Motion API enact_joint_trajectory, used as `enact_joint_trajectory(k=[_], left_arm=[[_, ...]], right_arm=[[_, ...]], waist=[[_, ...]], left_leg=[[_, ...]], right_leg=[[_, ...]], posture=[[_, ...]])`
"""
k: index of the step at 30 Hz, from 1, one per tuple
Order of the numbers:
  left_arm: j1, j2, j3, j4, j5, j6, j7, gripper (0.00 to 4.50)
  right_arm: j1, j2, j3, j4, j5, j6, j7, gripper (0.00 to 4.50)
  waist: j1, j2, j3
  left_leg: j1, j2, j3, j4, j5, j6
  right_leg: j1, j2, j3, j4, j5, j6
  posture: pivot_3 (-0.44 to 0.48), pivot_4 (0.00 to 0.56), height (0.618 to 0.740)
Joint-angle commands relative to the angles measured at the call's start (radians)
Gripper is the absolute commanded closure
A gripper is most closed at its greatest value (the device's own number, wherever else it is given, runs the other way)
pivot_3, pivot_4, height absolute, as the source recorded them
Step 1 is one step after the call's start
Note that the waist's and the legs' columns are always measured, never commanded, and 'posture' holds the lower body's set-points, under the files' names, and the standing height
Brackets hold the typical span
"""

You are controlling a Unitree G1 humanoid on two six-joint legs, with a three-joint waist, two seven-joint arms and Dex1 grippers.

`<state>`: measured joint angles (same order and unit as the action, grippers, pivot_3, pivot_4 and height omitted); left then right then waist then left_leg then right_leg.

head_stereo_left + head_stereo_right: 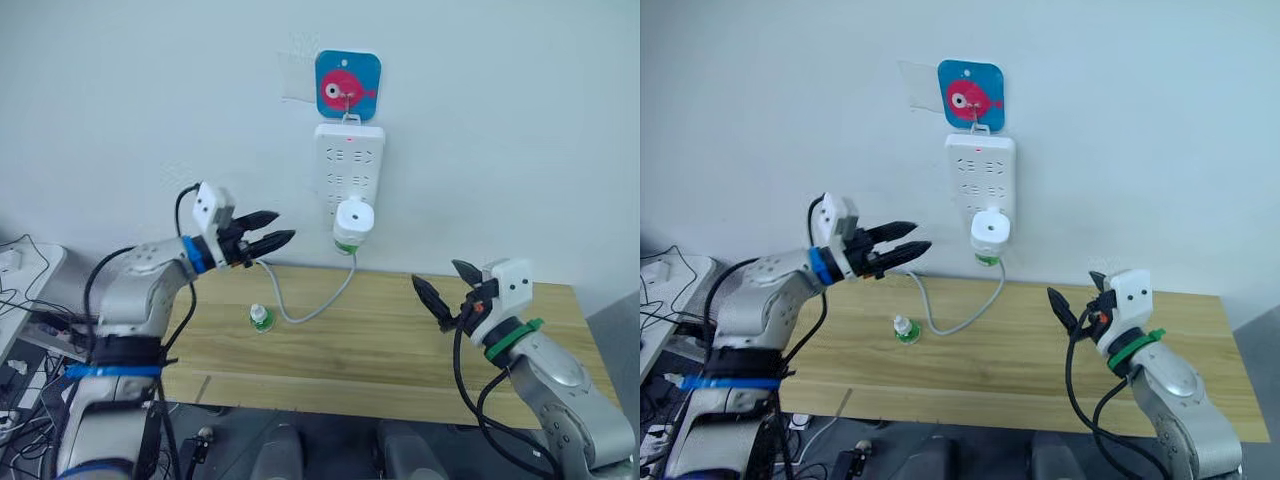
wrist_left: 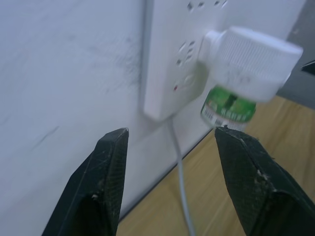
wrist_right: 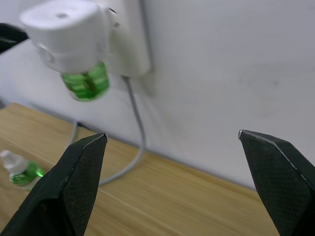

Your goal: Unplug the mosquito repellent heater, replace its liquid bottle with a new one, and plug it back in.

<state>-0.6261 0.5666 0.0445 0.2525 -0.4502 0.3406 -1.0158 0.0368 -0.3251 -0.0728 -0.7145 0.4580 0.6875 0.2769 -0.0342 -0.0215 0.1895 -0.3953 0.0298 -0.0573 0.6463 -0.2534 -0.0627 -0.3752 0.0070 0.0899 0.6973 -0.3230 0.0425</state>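
- Currently the left hand (image 1: 272,235) is raised near the wall, fingers parted, holding nothing, just left of the mosquito repellent heater (image 1: 354,218).
- Right hand (image 1: 446,286) hovers above the wooden desk (image 1: 380,340), fingers spread wide, empty.
- Heater sits plugged into the white power strip (image 1: 349,165) on the wall, its green liquid bottle (image 2: 229,107) hanging below; the label's print is unreadable.
- A spare green bottle (image 1: 261,319) stands on the desk beside the strip's grey cable (image 1: 310,305).
- A blue fish hook plate (image 1: 347,86) holds the strip.
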Motion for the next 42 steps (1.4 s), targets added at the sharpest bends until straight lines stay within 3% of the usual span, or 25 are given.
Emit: enact_joint_trajectory(k=[1,13,21,34,40,42], left_arm=[[-0.099,-0.027,-0.023,0.120,0.040,-0.072,-0.052,1.50],[-0.390,-0.130,-0.049,0.611,0.170,-0.344,-0.197,1.50],[-0.532,-0.179,-0.047,0.819,0.220,-0.390,-0.312,1.50],[-0.615,-0.223,-0.031,0.831,0.205,-0.180,-0.528,1.50],[-0.607,-0.229,-0.016,0.825,0.207,-0.181,-0.517,1.50],[-0.612,-0.231,-0.003,0.836,0.206,-0.193,-0.493,1.87]], right_arm=[[-0.042,0.016,0.034,-0.071,0.043,0.048,-0.023,0.00],[-0.124,0.052,0.066,-0.072,0.025,0.097,-0.113,0.00],[-0.145,0.060,0.074,-0.075,0.041,0.110,-0.116,0.00],[-0.176,0.099,0.070,-0.082,0.098,0.149,-0.119,0.00],[-0.183,0.106,0.069,-0.088,0.104,0.158,-0.129,0.00],[-0.190,0.112,0.067,-0.088,0.109,0.163,-0.136,0.00]], waist=[[-0.002,0.000,0.000],[-0.012,-0.001,0.001],[-0.013,-0.002,0.001],[-0.010,-0.002,0.001],[-0.014,-0.002,0.002],[-0.014,-0.002,0.002]], left_leg=[[0.000,0.000,0.000,0.000,0.000,0.000],[-0.006,0.000,0.000,0.000,0.000,0.000],[-0.006,-0.001,-0.001,0.001,0.000,0.000],[-0.009,-0.001,-0.005,0.002,0.000,0.000],[-0.009,-0.001,-0.006,0.002,0.000,0.000],[-0.009,-0.001,-0.006,0.002,0.000,0.000]], right_leg=[[0.000,0.000,0.000,0.000,0.000,0.000],[-0.005,0.000,0.000,-0.001,0.000,0.000],[-0.005,0.000,-0.001,0.000,0.000,0.000],[-0.005,0.000,-0.005,-0.001,0.000,0.000],[-0.005,0.000,-0.006,-0.001,0.000,0.000],[-0.005,0.000,-0.007,-0.001,0.000,0.000]], posture=[[-0.008,0.207,0.740],[-0.053,0.193,0.740],[-0.053,0.180,0.740],[-0.061,0.188,0.740],[-0.066,0.188,0.740],[-0.067,0.190,0.740]])
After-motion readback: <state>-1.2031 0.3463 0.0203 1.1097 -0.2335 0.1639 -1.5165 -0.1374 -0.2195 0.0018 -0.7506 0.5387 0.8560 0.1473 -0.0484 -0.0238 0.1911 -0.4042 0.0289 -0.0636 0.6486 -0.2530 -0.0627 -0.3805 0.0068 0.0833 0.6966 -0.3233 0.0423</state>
